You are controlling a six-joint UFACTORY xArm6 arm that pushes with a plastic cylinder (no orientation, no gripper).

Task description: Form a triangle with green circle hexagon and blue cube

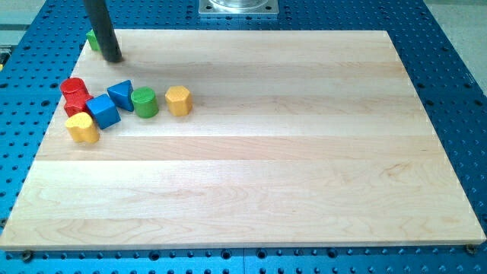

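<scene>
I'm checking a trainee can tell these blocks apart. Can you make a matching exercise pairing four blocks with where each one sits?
Things:
1. yellow hexagon
2. green circle
3. blue cube
4. green block at the view's top

Places:
A. partly hidden behind my tip
B. between the yellow hexagon and the blue triangle
C. farthest toward the view's right in the cluster
D. just above the yellow heart

Pairs: 1-C, 2-B, 3-D, 4-A

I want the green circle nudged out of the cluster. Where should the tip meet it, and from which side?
Meet the green circle on its round wall facing the view's top, pushing toward the bottom: the blue triangle and yellow hexagon flank it. My tip sits top-left.
</scene>
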